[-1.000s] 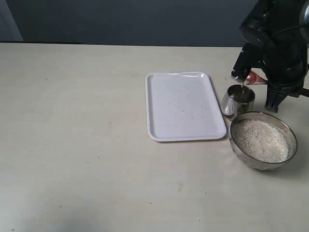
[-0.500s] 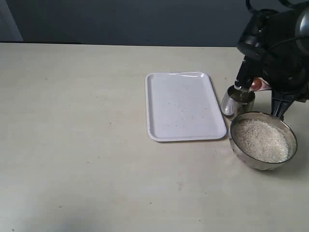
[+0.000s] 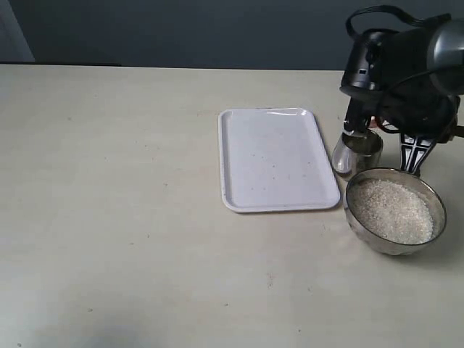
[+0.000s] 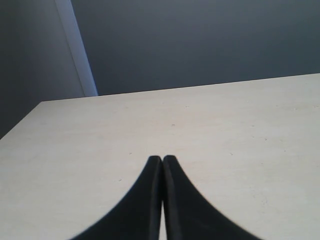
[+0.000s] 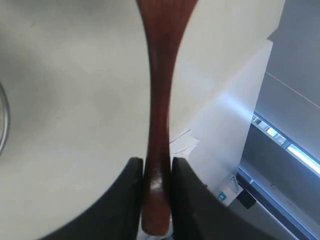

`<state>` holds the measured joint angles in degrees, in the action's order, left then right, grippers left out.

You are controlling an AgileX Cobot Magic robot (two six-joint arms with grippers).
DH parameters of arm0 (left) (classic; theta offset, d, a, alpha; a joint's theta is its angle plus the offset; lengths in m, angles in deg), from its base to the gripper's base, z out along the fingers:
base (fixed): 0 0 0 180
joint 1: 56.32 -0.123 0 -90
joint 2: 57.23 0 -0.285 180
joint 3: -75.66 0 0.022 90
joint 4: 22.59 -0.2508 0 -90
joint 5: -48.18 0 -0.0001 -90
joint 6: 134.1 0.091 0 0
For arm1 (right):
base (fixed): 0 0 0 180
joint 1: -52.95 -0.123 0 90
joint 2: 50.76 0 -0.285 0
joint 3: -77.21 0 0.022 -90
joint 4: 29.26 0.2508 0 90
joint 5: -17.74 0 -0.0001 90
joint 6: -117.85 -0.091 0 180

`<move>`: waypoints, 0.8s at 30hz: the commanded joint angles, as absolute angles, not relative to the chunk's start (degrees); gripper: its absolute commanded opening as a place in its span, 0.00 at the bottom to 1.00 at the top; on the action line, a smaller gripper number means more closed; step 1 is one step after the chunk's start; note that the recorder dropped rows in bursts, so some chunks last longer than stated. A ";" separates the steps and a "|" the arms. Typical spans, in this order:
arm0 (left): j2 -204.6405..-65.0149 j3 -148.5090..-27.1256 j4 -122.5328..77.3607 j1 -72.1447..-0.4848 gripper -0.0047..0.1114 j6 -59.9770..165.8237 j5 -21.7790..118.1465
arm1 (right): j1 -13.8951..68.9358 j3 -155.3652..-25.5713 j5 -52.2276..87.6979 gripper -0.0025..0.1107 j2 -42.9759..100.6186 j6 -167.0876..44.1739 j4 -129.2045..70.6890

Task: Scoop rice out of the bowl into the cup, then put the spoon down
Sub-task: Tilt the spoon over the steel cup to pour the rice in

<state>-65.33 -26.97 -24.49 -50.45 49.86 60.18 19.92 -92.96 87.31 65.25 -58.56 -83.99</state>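
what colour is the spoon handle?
Glossy dark reddish-brown. The spoon shows best in the right wrist view, its handle clamped in the right gripper.

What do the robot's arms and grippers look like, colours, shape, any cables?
The right arm is bulky, rounded, glossy black, with a black cable looping over it. The right gripper has black fingers with open cut-outs. The left gripper has matte black fingers curving to narrow tips. No markings show.

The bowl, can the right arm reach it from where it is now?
Probably yes. The right claw, shut on the spoon, hangs by the cup right next to the bowl, whose open top looks uncovered.
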 commanded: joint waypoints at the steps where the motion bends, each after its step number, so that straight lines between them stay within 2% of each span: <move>1: -65.01 -27.13 -24.34 -50.46 0.04 49.57 59.75 | 18.48 -92.68 87.70 0.01 64.67 -59.41 -85.46; 11: -65.01 -27.13 -24.34 -50.46 0.04 49.57 59.75 | 18.22 -87.73 87.70 0.01 64.67 -62.15 -90.50; 24: -65.01 -27.13 -24.34 -50.46 0.04 49.57 59.89 | 18.18 -87.63 87.70 0.01 64.67 -65.43 -94.37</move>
<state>-65.33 -26.97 -24.49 -50.45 49.86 60.18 18.16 -87.84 87.27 65.23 -64.64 -93.19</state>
